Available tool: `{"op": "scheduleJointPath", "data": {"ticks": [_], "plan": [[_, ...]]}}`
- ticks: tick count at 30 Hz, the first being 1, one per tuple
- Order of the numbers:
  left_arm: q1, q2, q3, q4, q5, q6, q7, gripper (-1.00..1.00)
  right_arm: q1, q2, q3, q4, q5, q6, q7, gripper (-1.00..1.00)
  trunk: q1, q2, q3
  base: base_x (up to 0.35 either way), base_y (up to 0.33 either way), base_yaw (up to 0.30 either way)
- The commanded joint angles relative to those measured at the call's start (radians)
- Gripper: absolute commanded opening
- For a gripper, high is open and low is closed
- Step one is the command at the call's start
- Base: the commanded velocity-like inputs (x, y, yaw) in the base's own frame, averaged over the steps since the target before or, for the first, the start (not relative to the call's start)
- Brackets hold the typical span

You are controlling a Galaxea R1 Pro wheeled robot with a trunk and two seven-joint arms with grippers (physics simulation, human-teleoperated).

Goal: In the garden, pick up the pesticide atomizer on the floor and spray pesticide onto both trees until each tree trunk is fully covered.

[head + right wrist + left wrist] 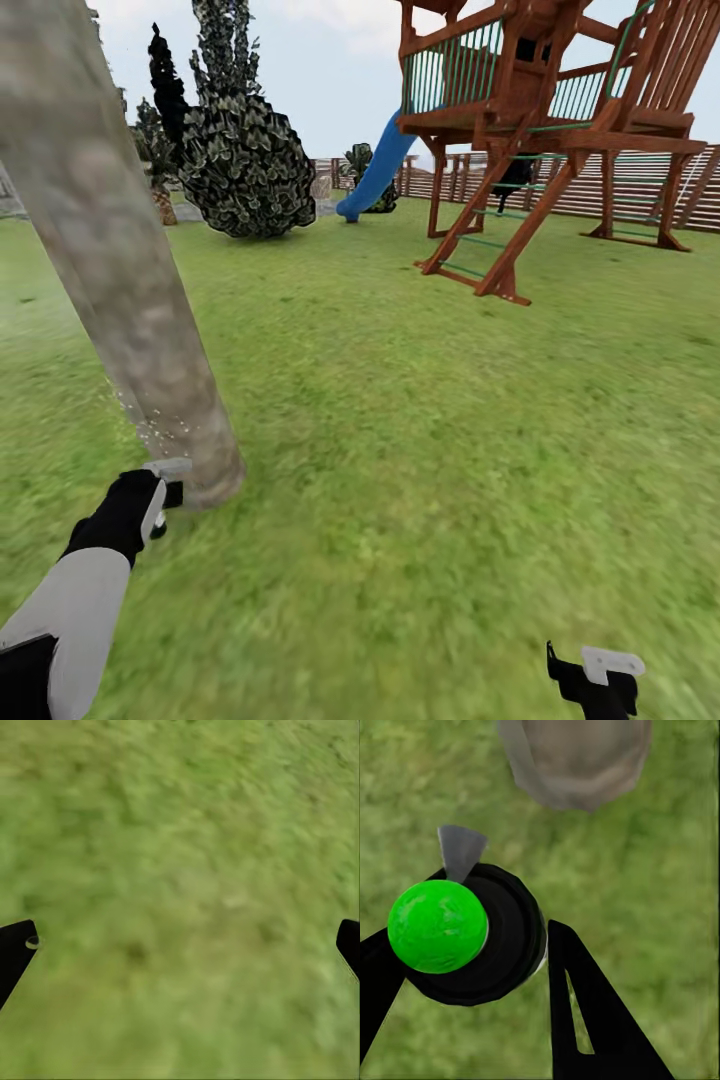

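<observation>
Left gripper (472,967) clenching round black atomizer (487,937), mottled trunk (120,280), right gripper (180,945) apparently released

One tree trunk (120,290), one atomizer (472,937) (green-capped), two grippers.

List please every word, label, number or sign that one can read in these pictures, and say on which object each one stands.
There is no readable text in any of the three views.
The pesticide atomizer held in the left gripper shows a green cap and dark body, with no lettering visible.
The tree trunk, the wooden play tower, the blue slide and the fence carry no signs or numbers.
</observation>
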Motion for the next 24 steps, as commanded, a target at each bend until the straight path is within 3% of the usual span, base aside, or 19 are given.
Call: {"op": "scheduleJointPath", "data": {"ticks": [1,4,5,7,9,14,18,24], "plan": [[-0.039,0.003,0.002,-0.001,-0.01,0.03,-0.004,-1.0,-0.001,0.0,-0.006,0.002,0.01,-0.004,-0.005,1.0,0.0,0.0,-0.001,0.232,-0.255,0.135],[-0.063,0.01,0.001,-0.036,-0.009,0.047,-0.004,-1.0,-0.001,-0.004,-0.006,0.002,0.01,-0.004,-0.005,1.0,0.0,0.0,-0.001,0.124,-0.261,0.037],[-0.063,0.01,0.0,-0.094,-0.009,0.062,-0.005,-1.0,-0.001,-0.005,-0.006,0.002,0.01,-0.004,-0.005,1.0,0.0,0.0,-0.001,-0.194,-0.214,0.003],[-0.064,0.01,0.0,-0.124,-0.011,0.132,-0.006,-1.0,-0.001,-0.006,-0.006,0.002,0.01,-0.004,-0.005,1.0,0.0,0.0,-0.001,-0.141,-0.119,0.001],[-0.065,0.011,0.0,-0.133,-0.012,0.149,-0.006,-1.0,-0.001,-0.006,-0.006,0.002,0.01,-0.004,-0.004,1.0,0.0,0.0,-0.001,-0.034,-0.028,0.0],[-0.064,0.035,0.0,-0.151,-0.01,0.155,-0.006,-1.0,-0.001,-0.005,-0.006,0.002,0.01,-0.004,-0.005,1.0,0.0,0.0,-0.001,-0.003,-0.002,0.163],[-0.065,0.028,-0.001,-0.156,-0.01,0.155,-0.006,-1.0,-0.001,-0.005,-0.005,0.003,0.01,-0.004,-0.005,1.0,0.0,0.0,-0.001,0.129,-0.075,0.23],[-0.064,0.019,0.0,-0.156,-0.01,0.154,-0.005,-1.0,-0.001,-0.005,-0.004,0.003,0.01,-0.004,-0.004,1.0,0.0,0.0,-0.001,0.235,-0.165,0.016]]}}
